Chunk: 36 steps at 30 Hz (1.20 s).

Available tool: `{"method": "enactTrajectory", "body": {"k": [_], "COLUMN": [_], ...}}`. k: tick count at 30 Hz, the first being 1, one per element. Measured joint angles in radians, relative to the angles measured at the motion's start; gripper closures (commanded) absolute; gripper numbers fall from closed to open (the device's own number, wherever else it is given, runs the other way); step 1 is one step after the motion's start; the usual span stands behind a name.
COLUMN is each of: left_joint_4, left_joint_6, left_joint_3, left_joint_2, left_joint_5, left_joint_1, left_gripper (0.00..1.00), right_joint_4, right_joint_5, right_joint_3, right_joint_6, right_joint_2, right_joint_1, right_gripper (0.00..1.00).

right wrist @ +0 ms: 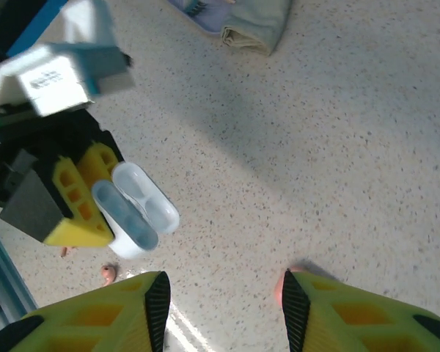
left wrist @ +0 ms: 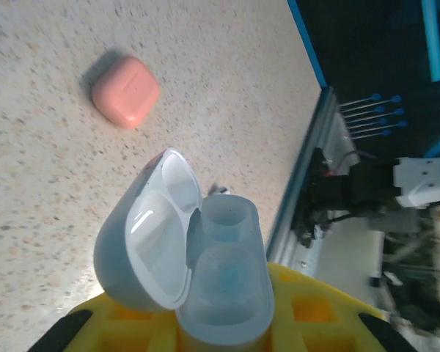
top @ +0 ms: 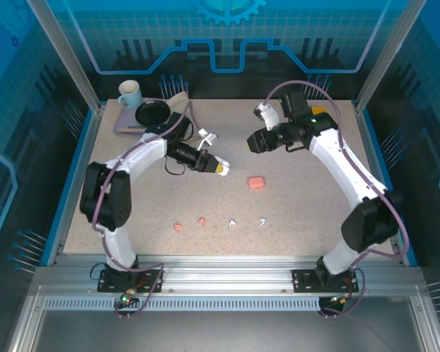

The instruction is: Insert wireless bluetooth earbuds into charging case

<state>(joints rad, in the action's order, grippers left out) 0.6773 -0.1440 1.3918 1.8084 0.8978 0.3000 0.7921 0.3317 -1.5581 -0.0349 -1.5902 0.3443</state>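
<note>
My left gripper [top: 215, 166] is shut on a white charging case [left wrist: 227, 275], held above the table with its lid [left wrist: 143, 246] swung open and both wells empty. A closed salmon-pink case [top: 256, 182] lies on the table just right of it. Two pink earbuds [top: 178, 227] [top: 202, 221] and two white earbuds [top: 232, 223] [top: 262, 221] lie in a row nearer the front edge. My right gripper [right wrist: 224, 308] hovers open behind the pink case with nothing between its fingers. The pink case [right wrist: 281, 284] peeks out beside its right fingertip.
A mug [top: 130, 93], a black dish [top: 152, 112] and a folded cloth [right wrist: 258, 29] sit at the back left corner. Metal frame posts and blue walls enclose the table [top: 315, 213].
</note>
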Motion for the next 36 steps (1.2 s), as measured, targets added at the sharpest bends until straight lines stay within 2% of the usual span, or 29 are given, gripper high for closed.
{"method": "enactTrajectory", "body": {"k": [5, 12, 14, 18, 21, 28, 36], "left_joint_4": [-0.263, -0.712, -0.846, -1.133, -1.276, -1.502, -1.603], "left_joint_6": [0.033, 0.032, 0.031, 0.031, 0.031, 0.03, 0.019], "left_joint_3": [-0.204, -0.552, -0.64, -0.818, -0.917, -1.046, -1.071], "left_joint_2": [-0.187, -0.421, -0.464, -0.521, -0.555, -0.647, -0.656], "left_joint_5": [-0.152, -0.433, -0.532, -0.72, -0.818, -0.917, -0.932], "left_joint_1": [0.051, 0.237, 0.28, 0.344, 0.37, 0.379, 0.379], "left_gripper": [1.0, 1.0, 1.0, 1.0, 1.0, 1.0, 1.0], "right_joint_4": [-0.067, -0.109, -0.113, -0.105, -0.087, -0.065, -0.045], "right_joint_5": [-0.061, -0.171, -0.212, -0.307, -0.364, -0.455, -0.549], "right_joint_3": [0.187, 0.385, 0.42, 0.486, 0.515, 0.571, 0.562], "right_joint_6": [-0.193, -0.426, -0.476, -0.572, -0.644, -0.822, -1.025], "right_joint_2": [0.125, 0.253, 0.282, 0.348, 0.381, 0.367, 0.212], "right_joint_1": [0.002, 0.016, 0.037, 0.108, 0.155, 0.287, 0.46], "right_gripper": [0.51, 0.38, 0.32, 0.32, 0.32, 0.32, 0.32]}}
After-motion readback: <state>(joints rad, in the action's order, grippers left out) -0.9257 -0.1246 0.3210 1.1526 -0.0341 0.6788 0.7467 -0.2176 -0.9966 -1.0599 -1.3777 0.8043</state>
